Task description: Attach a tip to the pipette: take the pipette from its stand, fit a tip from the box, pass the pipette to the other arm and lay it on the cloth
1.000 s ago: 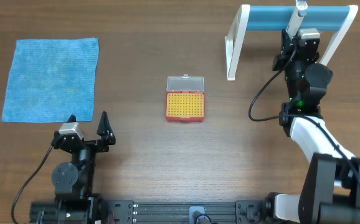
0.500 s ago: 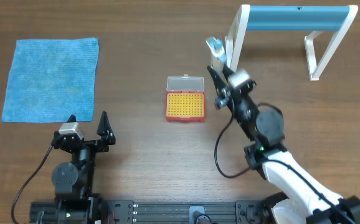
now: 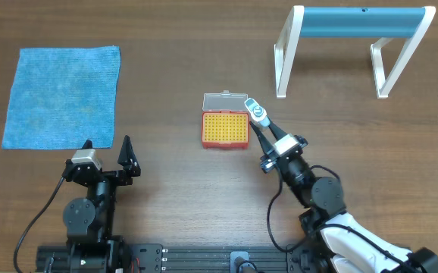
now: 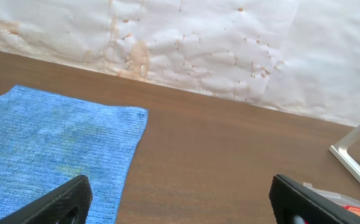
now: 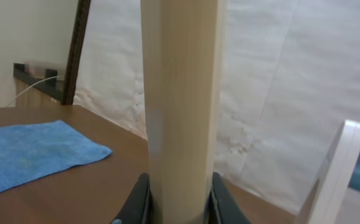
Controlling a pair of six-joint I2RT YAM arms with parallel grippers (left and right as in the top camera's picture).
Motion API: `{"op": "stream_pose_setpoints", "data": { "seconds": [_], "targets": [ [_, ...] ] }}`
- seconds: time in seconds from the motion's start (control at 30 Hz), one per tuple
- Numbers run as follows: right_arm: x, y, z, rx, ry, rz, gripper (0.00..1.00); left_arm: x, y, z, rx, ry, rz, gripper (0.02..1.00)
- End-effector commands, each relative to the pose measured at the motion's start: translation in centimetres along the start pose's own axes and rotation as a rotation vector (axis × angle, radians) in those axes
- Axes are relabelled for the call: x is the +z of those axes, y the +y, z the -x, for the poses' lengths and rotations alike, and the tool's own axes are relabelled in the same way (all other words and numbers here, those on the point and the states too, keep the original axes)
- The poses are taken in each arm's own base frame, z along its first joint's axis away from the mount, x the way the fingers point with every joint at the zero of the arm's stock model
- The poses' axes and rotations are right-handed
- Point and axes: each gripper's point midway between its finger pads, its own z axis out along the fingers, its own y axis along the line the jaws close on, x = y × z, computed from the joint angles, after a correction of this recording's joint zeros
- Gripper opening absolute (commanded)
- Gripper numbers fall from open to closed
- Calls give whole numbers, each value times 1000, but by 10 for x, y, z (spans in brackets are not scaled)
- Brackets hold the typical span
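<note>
R gripper (image 3: 267, 141) clamped on pipette (image 3: 257, 114), off stand (image 3: 359, 21), near right side of tip box (image 3: 225, 127); box lid open. L gripper (image 3: 107, 148) fingers apart, holding nothing, near cloth (image 3: 62, 97) corner. Cloth flat on table (image 3: 166, 197), well apart from box.
</note>
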Motion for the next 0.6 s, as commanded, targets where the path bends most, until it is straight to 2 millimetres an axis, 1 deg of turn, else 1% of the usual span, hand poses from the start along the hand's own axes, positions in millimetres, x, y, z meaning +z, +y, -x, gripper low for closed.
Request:
{"op": "stream_pose_setpoints", "data": {
  "seconds": [0.03,0.1,0.2,0.27,0.33,0.5,0.6],
  "targets": [
    [15,-6,-14,152,68,-198,75,0,1,-2,-2,3,2,921],
    [29,0,-19,169,78,-183,73,0,1,-2,-2,3,2,923],
    [33,1,-17,173,54,-178,75,0,1,-2,-2,3,2,923],
    [35,0,-12,176,35,-181,77,0,1,-2,-2,3,2,921],
    [40,3,-14,175,42,-171,75,0,1,-2,-2,3,2,923],
    [73,36,-23,185,61,-99,75,0,1,-2,-2,3,2,925],
    [77,45,-29,186,84,-87,77,0,1,-2,-2,3,2,923]
  ]
}}
